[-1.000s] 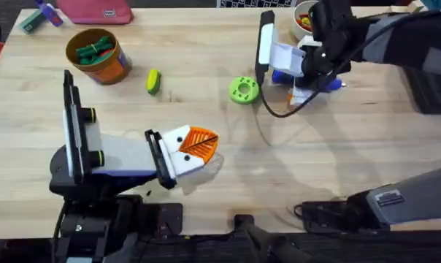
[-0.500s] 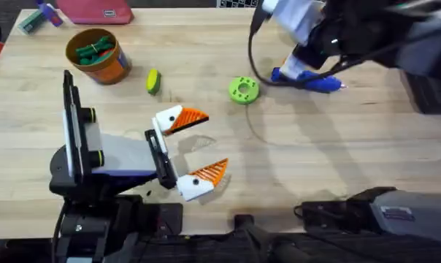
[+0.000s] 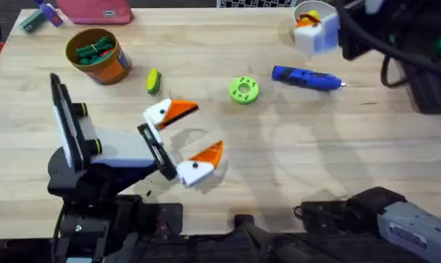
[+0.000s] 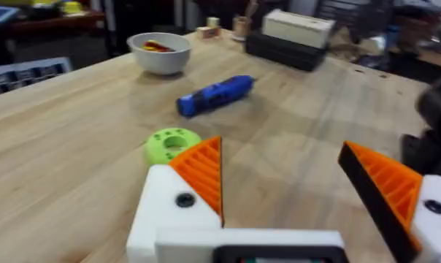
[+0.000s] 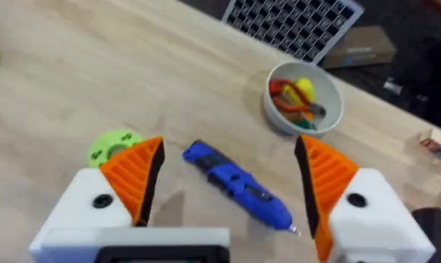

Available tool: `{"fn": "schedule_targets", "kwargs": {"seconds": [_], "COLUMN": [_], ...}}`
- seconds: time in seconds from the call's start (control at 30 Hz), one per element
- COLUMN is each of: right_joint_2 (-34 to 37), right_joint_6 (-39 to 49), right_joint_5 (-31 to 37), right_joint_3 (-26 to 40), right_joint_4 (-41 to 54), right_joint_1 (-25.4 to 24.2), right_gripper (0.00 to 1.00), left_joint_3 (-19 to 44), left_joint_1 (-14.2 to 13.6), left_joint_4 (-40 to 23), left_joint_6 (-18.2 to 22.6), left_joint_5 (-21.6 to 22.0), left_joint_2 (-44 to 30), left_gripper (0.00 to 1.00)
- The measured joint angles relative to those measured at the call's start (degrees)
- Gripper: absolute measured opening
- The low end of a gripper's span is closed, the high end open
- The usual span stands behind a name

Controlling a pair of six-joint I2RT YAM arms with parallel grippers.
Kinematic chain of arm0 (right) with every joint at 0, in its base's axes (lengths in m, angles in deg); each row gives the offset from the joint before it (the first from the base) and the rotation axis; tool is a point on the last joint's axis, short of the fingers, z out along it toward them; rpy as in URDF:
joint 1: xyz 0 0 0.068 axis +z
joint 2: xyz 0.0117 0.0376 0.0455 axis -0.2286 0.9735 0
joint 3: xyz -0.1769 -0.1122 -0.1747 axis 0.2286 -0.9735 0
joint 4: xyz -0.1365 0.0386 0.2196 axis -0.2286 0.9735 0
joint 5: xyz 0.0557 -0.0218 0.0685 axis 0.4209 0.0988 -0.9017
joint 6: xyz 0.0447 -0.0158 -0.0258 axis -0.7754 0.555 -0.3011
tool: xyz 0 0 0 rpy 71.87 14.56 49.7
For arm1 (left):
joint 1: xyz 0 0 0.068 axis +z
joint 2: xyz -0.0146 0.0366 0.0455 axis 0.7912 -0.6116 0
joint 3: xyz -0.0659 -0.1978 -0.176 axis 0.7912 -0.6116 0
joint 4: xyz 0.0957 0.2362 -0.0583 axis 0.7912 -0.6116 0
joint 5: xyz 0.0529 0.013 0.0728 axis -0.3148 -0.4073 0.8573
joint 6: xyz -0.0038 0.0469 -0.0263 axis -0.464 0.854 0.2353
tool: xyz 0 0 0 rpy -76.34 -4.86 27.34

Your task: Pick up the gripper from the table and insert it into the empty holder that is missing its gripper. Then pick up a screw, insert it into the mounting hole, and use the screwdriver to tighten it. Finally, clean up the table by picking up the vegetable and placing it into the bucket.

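The blue screwdriver (image 3: 307,78) lies flat on the table, far right of centre. My right gripper (image 5: 230,150) hangs open high above it, and the screwdriver (image 5: 239,184) shows between its orange fingers. In the overhead view the right gripper (image 3: 315,28) is a blur at the far right. My left gripper (image 3: 208,128) stands open near the table's middle front, holding nothing. The yellow-green vegetable (image 3: 153,81) lies beside the orange bucket (image 3: 96,55) at the far left. The loose gripper, the empty holder and the screw are out of view.
A green disc with holes (image 3: 243,90) sits between the vegetable and the screwdriver, ahead of my left gripper (image 4: 286,175). A white bowl (image 5: 305,98) with red and yellow pieces stands at the far right edge. The bucket holds green items.
My left gripper went from shut to open and turned a little. The right gripper rose off the screwdriver and drew back toward the far right, leaving the screwdriver on the table.
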Motion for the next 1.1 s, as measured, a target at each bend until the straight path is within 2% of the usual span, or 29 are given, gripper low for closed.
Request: {"fn": "schedule_targets", "kwargs": {"seconds": [0.07,0.2,0.33,0.47,0.57,0.7,0.87,0.97,1.1], "right_joint_2": [-2.1,-6.9,-11.6,-15.4,-16.9,-17.0,-16.9,-16.9,-16.9], "right_joint_6": [-1.0,-5.2,-10.7,-15.5,-18.6,-20.6,-21.5,-21.8,-22.1], "right_joint_5": [-0.6,-1.0,-1.1,-1.1,-1.1,-1.1,-1.1,-1.2,-1.3], "right_joint_3": [0.0,0.0,0.0,0.0,0.0,0.0,0.0,0.0,0.0], "right_joint_4": [3.2,5.7,6.3,7.6,10.3,14.6,16.9,17.0,18.1], "right_joint_1": [0.4,0.5,0.5,0.5,0.5,0.5,0.5,0.5,0.5], "right_gripper": [0.993,0.993,0.993,0.993,0.993,0.994,0.994,0.994,0.994], "left_joint_3": [1.6,8.0,19.2,31.5,37.4,40.7,44.5,49.2,57.3], "left_joint_1": [0.0,0.0,0.0,0.0,0.0,0.0,0.0,0.0,0.0], "left_joint_4": [-3.0,-15.2,-24.7,-33.3,-35.4,-35.4,-35.8,-37.1,-42.4], "left_joint_6": [-0.7,0.3,3.7,5.3,5.8,5.4,4.7,4.4,2.5], "left_joint_5": [4.5,13.9,22.4,28.5,30.9,33.2,40.5,43.2,47.1], "left_joint_2": [0.0,-2.2,-9.3,-18.6,-24.5,-28.5,-34.1,-42.4,-57.6], "left_gripper": [0.985,0.985,0.985,0.983,0.985,0.985,0.985,0.985,0.985]}}
